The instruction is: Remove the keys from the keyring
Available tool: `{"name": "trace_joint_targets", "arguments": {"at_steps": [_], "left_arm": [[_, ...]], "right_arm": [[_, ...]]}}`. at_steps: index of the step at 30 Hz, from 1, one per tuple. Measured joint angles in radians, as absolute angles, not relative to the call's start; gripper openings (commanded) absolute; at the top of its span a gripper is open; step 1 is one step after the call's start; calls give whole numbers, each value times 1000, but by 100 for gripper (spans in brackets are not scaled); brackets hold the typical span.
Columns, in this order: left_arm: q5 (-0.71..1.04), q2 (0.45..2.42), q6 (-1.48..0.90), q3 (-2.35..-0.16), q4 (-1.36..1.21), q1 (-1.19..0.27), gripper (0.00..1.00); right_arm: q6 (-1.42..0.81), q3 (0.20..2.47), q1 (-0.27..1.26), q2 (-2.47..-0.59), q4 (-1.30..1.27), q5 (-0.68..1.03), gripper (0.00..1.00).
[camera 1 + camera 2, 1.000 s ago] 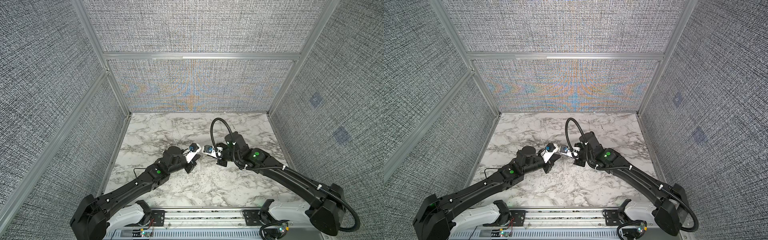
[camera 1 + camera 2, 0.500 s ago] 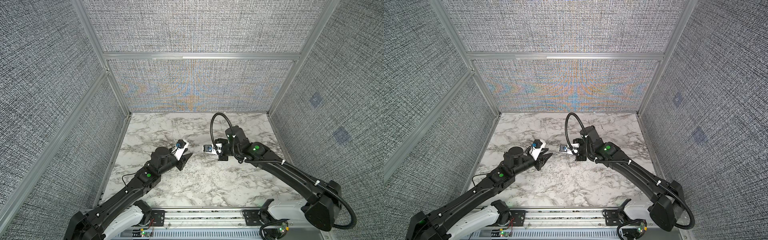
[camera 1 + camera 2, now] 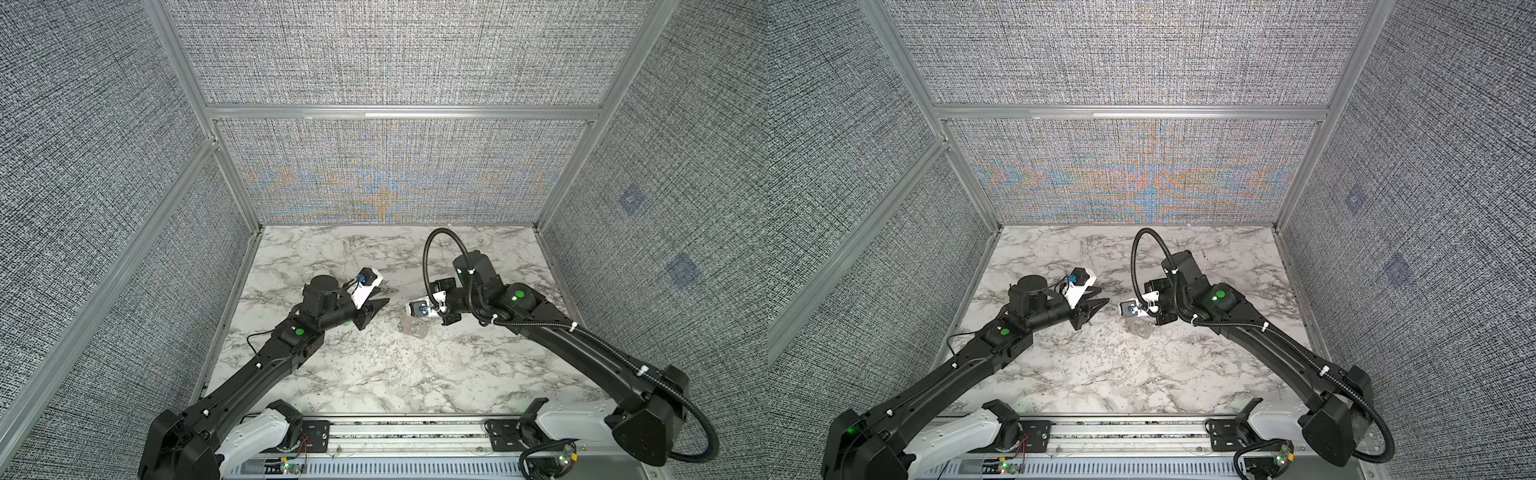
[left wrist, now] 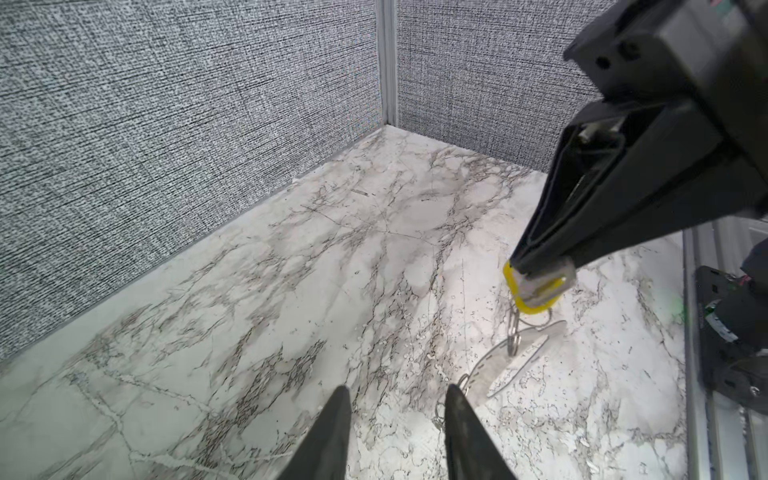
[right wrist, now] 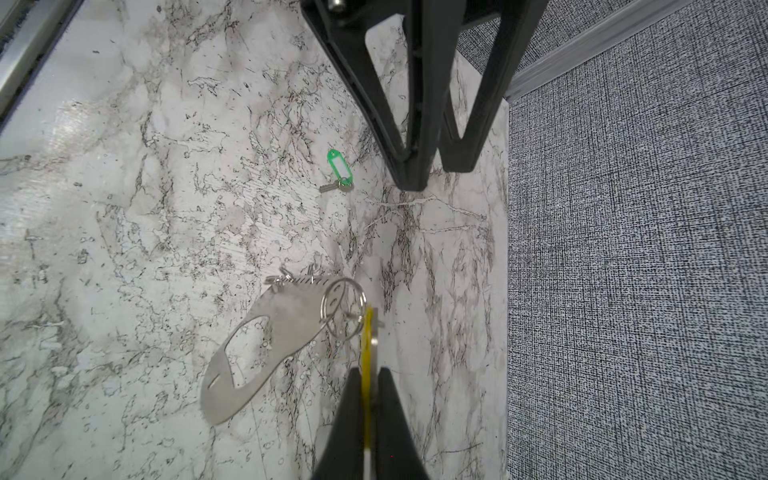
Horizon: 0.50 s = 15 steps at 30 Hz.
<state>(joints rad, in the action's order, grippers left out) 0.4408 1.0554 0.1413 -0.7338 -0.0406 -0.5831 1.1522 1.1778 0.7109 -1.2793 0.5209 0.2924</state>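
Right gripper (image 5: 368, 376) is closed on the yellow tag (image 5: 366, 332), pinching it edge-on btwn both fingers. The left wrist view shows the same grip, w/ the tag sticking out just below the fingertips. The tag's own key is mostly hidden, so can't make it out properly.

A big wire ring (image 5: 345, 307) links the tag to the keyring (image 5: 282, 328). The keyring is a flat grey metal plate w/ a long opening and a few small wire rings (image 5: 286, 276) along one edge. It hangs tilted under the tag, low over the marble desk (image 3: 374, 374). Can't tell if its far end touches the surface. In both top views it's a pale shape just below the right gripper, approx mid-desk.

Left gripper (image 4: 397, 399) is open w/ nothing btwn its fingers. The tips are clearly apart and point down toward the desk, near the keyring's small-ring end but not touching it. In both top views it sits left of the right gripper, w/ bare desk btwn them.

Green-tag key (image 5: 338, 170) is off the keyring. It lies flat on the desk by itself, apart from the keyring and near the left gripper's fingertips. Its small silver key pokes out at the tag's ring end.
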Motion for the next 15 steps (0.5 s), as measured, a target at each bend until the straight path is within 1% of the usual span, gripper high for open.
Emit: {"name": "trace_joint_targets", "arguments": {"at_steps": [4, 8, 12, 15], "left_arm": [[522, 1074, 165, -744, -44, -582, 37], [618, 1077, 176, -734, -57, -583, 37], [689, 1050, 160, -665, -109, -583, 38], [711, 1023, 123, -598, -167, -586, 38]], "right_arm": [[1170, 1174, 720, -1266, 525, 295, 0], [1159, 1176, 723, -1267, 527, 289, 0], [1127, 1177, 735, -1269, 525, 272, 0], [1111, 1158, 748, -1254, 511, 273, 0]]}}
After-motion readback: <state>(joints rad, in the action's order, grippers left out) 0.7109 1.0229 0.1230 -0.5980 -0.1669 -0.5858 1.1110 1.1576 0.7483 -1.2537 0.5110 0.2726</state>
